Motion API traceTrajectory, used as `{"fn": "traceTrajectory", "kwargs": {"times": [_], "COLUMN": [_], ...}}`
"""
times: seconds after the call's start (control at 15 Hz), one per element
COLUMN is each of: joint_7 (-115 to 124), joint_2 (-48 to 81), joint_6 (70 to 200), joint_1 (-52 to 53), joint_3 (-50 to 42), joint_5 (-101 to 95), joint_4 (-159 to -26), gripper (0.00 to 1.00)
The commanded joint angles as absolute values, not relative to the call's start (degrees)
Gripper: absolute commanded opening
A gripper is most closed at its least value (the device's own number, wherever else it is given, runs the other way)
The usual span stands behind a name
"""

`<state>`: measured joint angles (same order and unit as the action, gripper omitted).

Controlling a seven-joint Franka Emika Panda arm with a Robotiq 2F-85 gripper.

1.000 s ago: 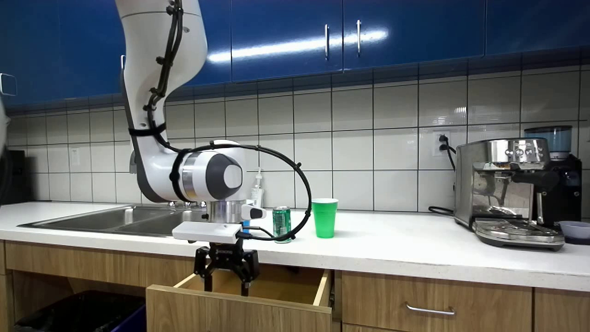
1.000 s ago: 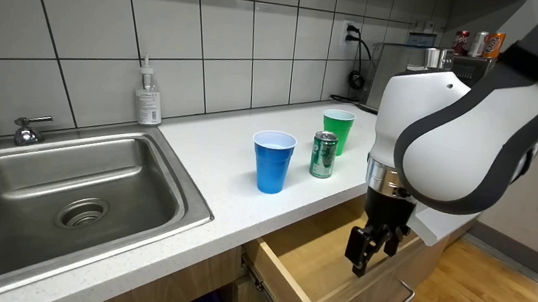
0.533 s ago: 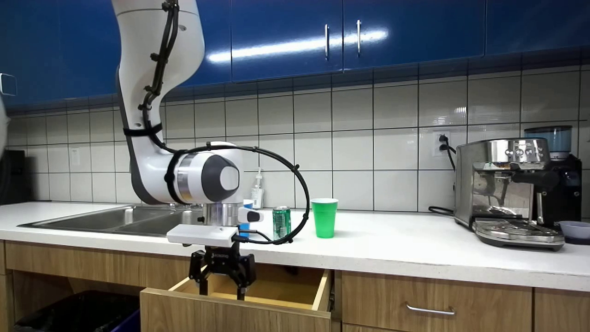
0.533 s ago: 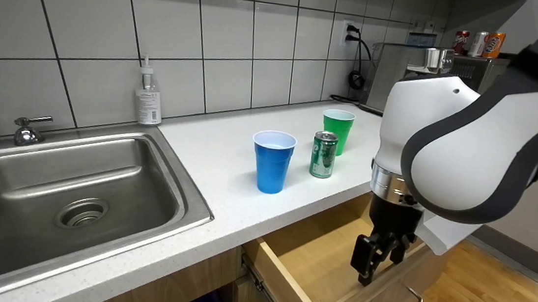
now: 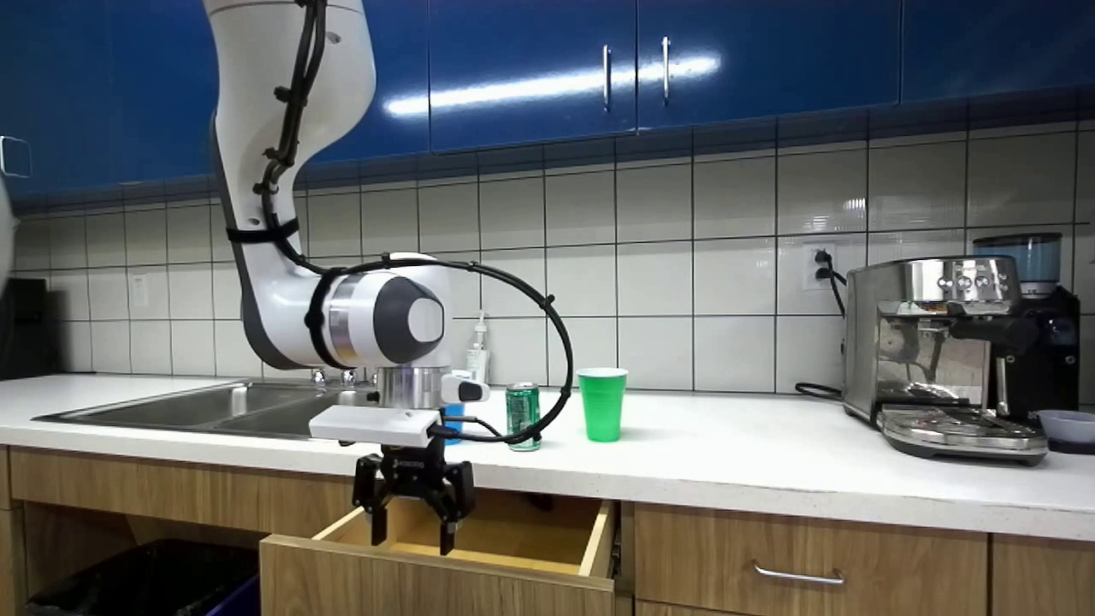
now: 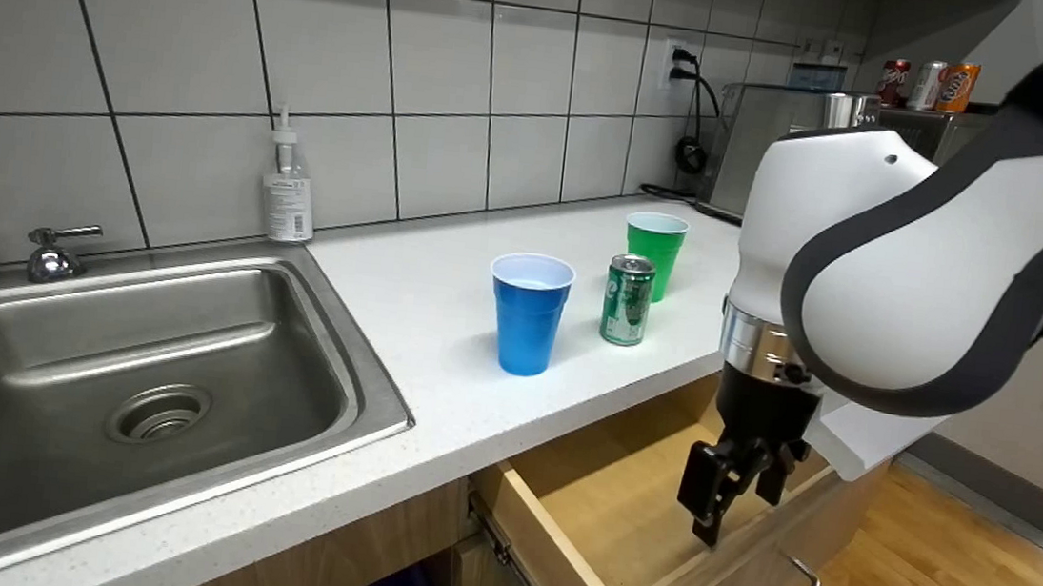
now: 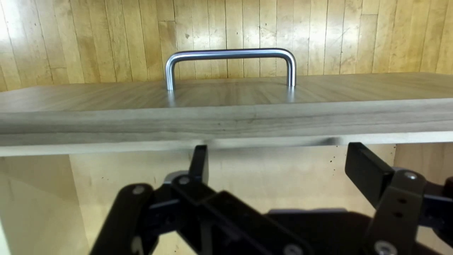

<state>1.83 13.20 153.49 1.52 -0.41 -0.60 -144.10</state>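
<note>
Lifted slightly since half a second earlier, the gripper showed both fingertips above the top edge of the front panel in an exterior view, while the drawer stood a little further out than a second before. The gripper's fingers were spread wide, with nothing held between them. Directly below lay the drawer's inside, the tips hanging near the panel's inner edge; whether they touched it could not be told. Faint white lettering on the gripper's body seemed to read ROBOTIQ. Part of the pale lettering on a green can faced the camera, too little to read, and a soap bottle bore a barcode beside print too small to make out. The wrist view took in the whole steel handle from above. Blue cabinets appeared in an exterior view alone, as did three small cans.
</note>
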Motion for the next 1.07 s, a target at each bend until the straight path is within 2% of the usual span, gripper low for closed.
{"fn": "traceTrajectory", "kwargs": {"times": [0.0, 1.0], "joint_7": [4.36, 5.16], "joint_2": [9.32, 2.59], "joint_6": [150.1, 150.48], "joint_1": [1.93, -0.35], "joint_3": [-0.78, -4.07], "joint_5": [-1.39, -7.87], "joint_4": [-144.28, -140.27], "gripper": [1.0, 1.0]}}
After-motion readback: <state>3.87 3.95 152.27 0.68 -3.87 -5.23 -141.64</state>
